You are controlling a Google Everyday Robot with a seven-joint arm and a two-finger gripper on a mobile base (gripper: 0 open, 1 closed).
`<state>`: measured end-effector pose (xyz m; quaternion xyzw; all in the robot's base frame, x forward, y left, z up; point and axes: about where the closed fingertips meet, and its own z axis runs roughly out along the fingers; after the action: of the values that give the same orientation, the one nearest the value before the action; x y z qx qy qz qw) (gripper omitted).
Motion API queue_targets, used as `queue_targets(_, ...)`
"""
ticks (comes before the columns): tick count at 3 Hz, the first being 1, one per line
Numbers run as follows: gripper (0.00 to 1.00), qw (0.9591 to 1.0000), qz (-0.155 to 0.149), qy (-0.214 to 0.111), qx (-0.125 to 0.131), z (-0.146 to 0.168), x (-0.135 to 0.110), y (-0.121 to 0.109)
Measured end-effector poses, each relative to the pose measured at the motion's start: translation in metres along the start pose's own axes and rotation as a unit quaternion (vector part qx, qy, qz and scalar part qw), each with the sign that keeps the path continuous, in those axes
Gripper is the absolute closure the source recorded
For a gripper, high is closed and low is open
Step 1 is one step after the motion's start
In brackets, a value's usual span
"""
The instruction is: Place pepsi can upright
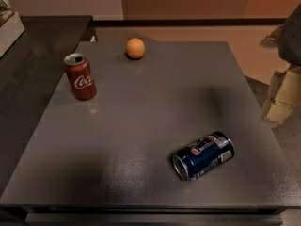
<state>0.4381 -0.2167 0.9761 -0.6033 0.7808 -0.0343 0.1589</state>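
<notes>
The pepsi can (pixel 203 155), dark blue with a red-white-blue logo, lies on its side on the grey table (pixel 141 126), near the front right. Its silver top points toward the front left. My gripper (pixel 283 95) shows at the right edge of the camera view, beyond the table's right side. It is well apart from the can, to its upper right, and holds nothing that I can see.
A red Coca-Cola can (pixel 81 76) stands upright at the back left of the table. An orange (pixel 135 48) sits near the back edge. A dark counter (pixel 28 55) adjoins the table on the left.
</notes>
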Motion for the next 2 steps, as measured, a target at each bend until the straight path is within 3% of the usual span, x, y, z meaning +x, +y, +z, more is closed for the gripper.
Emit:
queue_targets(1, 0.00, 1.0000, 0.000, 0.000, 0.000, 0.0000, 0.0000, 0.0000)
queue_targets(2, 0.00, 0.9996, -0.025, -0.005, -0.010, 0.0011, -0.0098, 0.0079)
